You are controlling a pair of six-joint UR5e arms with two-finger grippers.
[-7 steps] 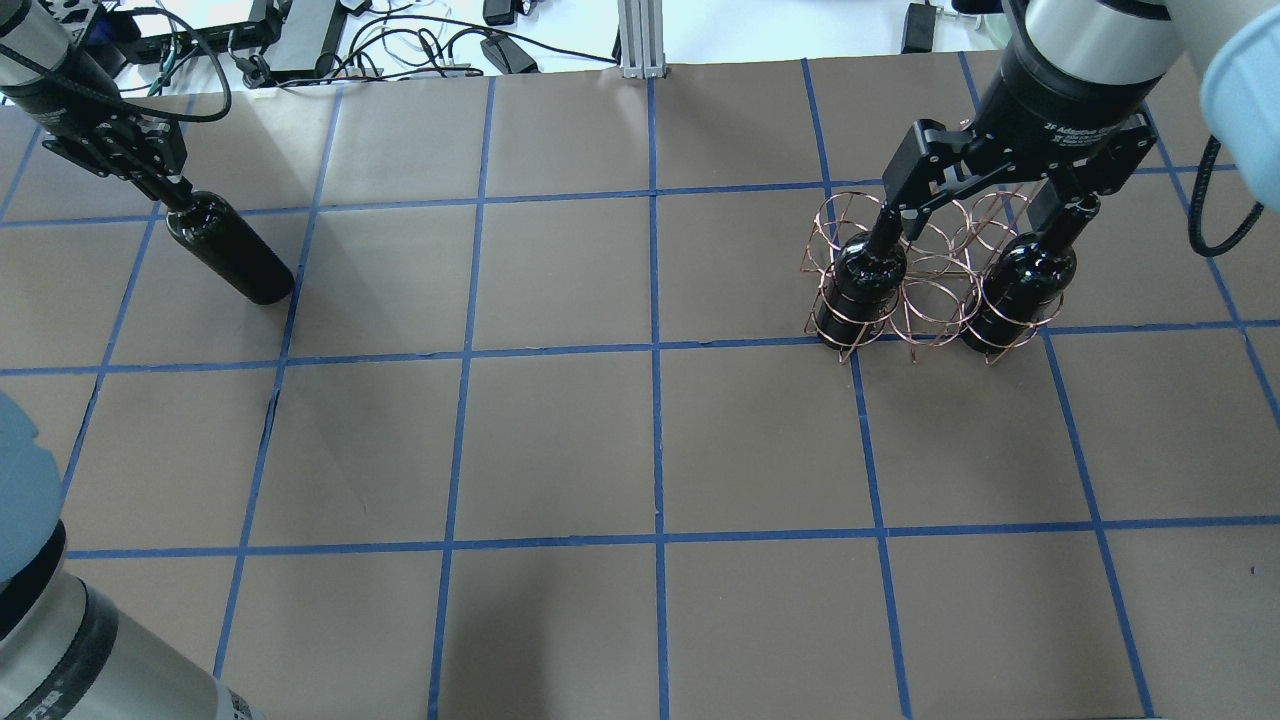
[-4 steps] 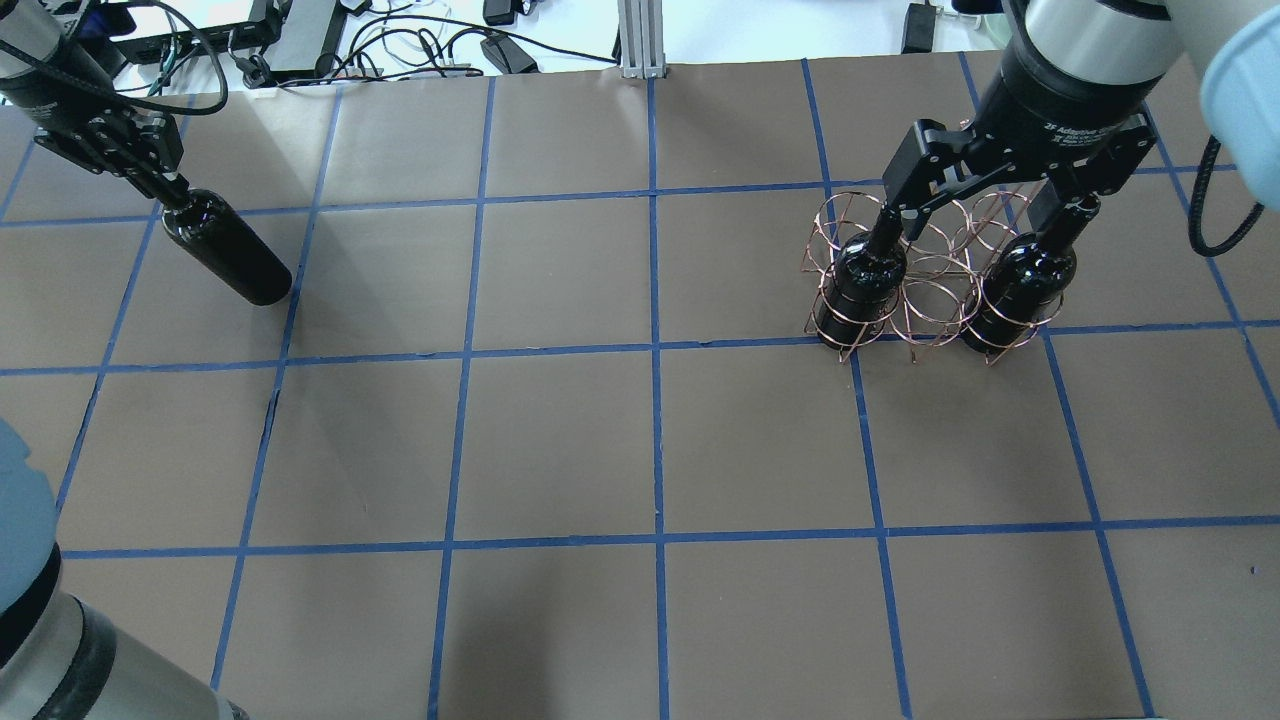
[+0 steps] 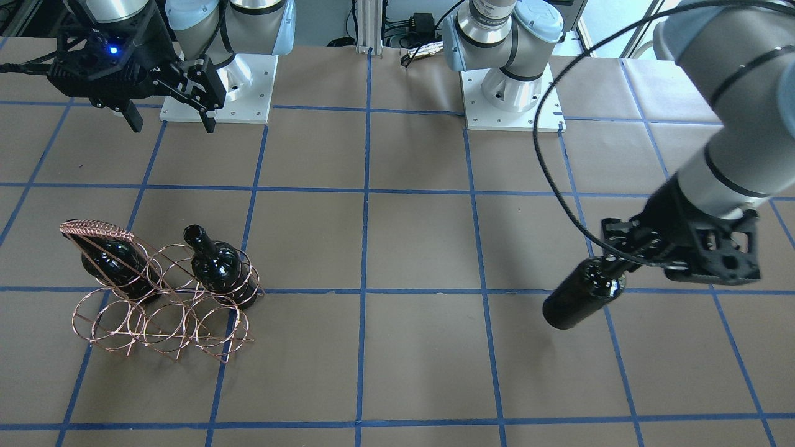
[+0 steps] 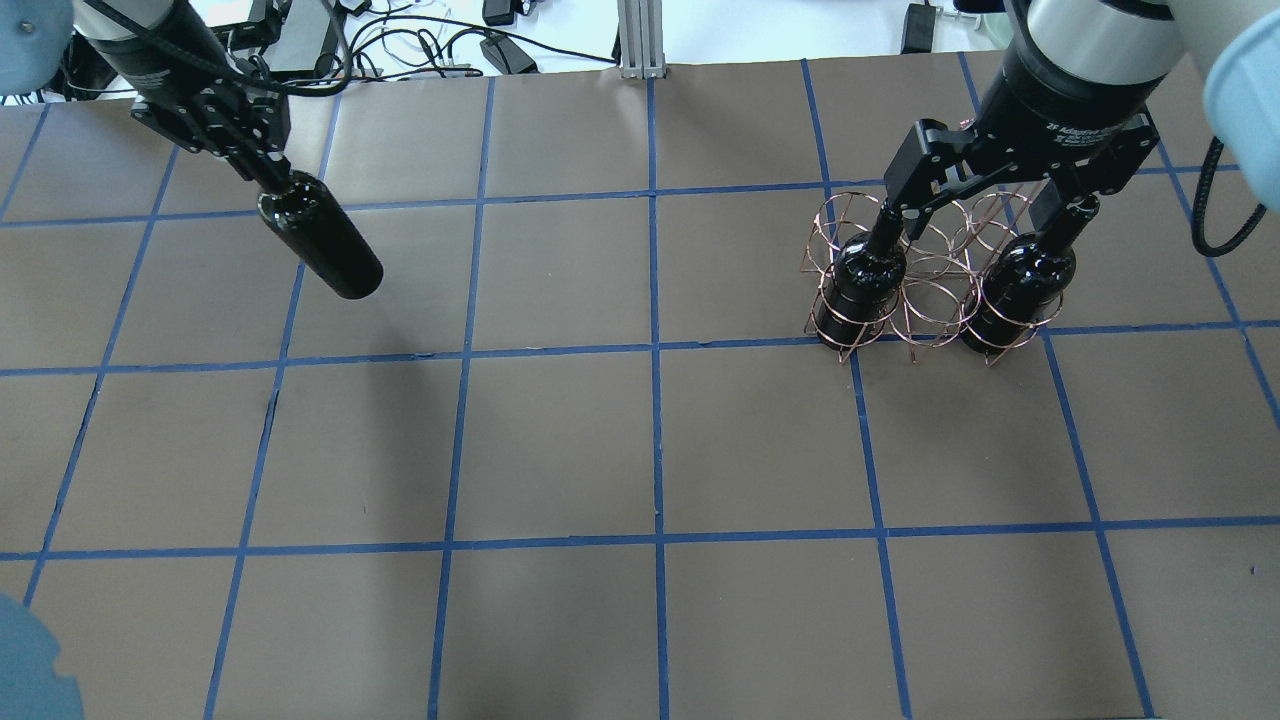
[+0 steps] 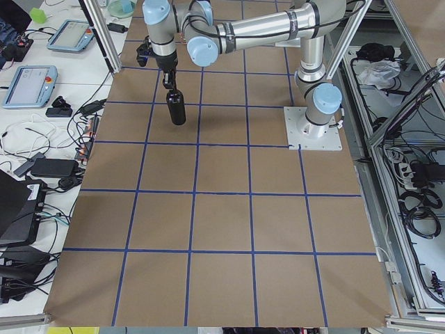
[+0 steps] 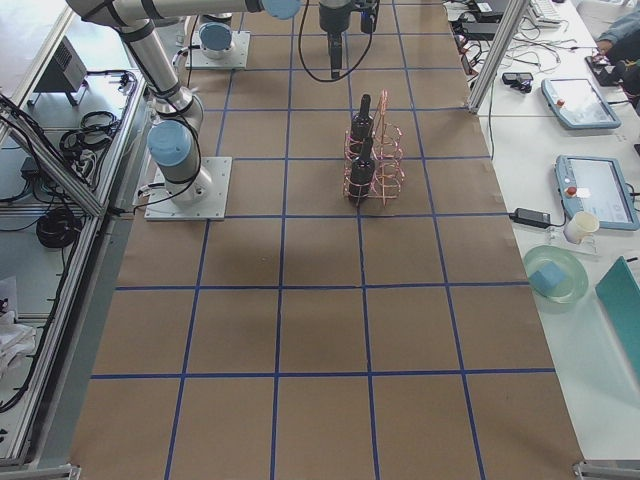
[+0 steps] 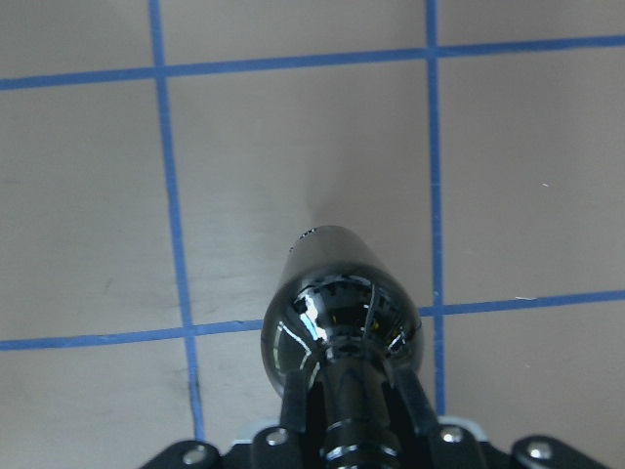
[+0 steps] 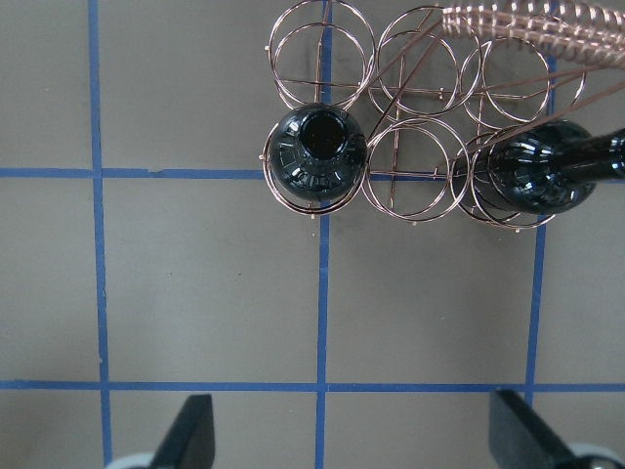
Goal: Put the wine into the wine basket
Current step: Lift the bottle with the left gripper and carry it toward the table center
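My left gripper is shut on the neck of a glossy near-black wine bottle and holds it upright above the table at the far left; it also shows in the front view and the left wrist view. The copper wire wine basket stands at the far right, with a coil-wrapped handle. Two alike bottles stand in its end rings; the ring between them is empty. My right gripper hangs open and empty above the basket.
Cables and devices lie beyond the table's far edge, beside an aluminium post. The two arm bases stand at the robot's side. Brown paper with a blue tape grid covers the table.
My left gripper has carried the bottle to the right, toward the table's middle, and lifted it. The right gripper and the basket have not moved.
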